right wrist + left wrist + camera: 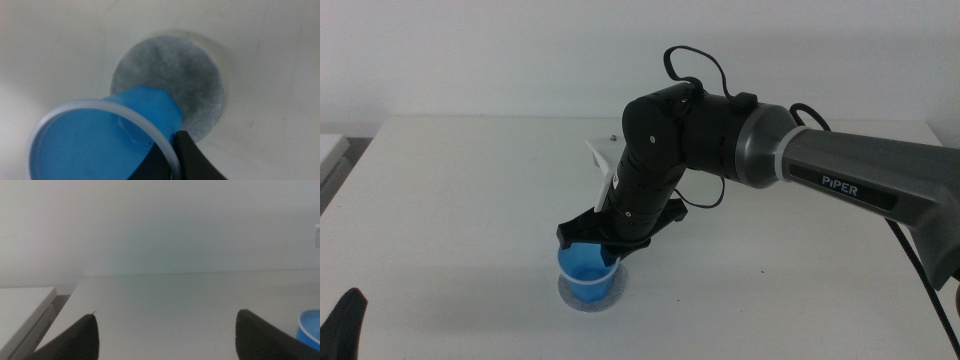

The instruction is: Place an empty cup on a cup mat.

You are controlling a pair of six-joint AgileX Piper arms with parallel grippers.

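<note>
White table [470,200], pale wall [160,225]

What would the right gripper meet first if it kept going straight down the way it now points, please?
Probably the flat round speckled grey mat: the right gripper holds the small bright blue plastic cup by its rim directly above it, so the cup's base should touch first. The remaining gap is unclear.

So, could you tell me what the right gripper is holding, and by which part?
The right gripper holds the cup by its rim, above the cup mat.
</note>
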